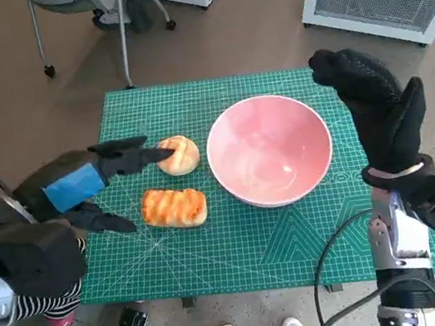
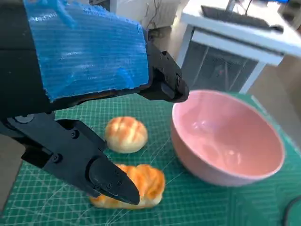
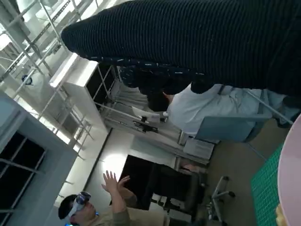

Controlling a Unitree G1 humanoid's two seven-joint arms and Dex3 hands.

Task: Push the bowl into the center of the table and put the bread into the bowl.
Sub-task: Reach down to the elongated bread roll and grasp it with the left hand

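Looking down from the head view, your bowl (image 1: 270, 150) sits upright on the green mat (image 1: 214, 246) covering the tabletop, a bit toward the robot's right of the middle, with nothing in it. Two pieces of bread lie outside it on the left side. The round bun (image 1: 178, 154) is just beside the bowl's rim, and the long striped loaf (image 1: 174, 207) lies nearer the robot, close to the bun but not touching it.

Your left robot hand (image 1: 92, 183) is spread apart and holding nothing. Its upper fingers (image 1: 135, 154) reach to the bun's edge, and from the head view they look like they touch it, though you can't really tell contact from that angle. In the left wrist view the lower finger (image 2: 101, 176) hangs in front of the loaf, and whether it presses on it isn't clear.

Your right robot hand (image 1: 374, 105) is raised by the bowl's right side, gloved fingers together and curled, gripping nothing, and it looks clear of the rim. The right wrist view mostly shows the glove, the room behind, and a person (image 3: 96, 209) with a hand raised, wearing a headset.
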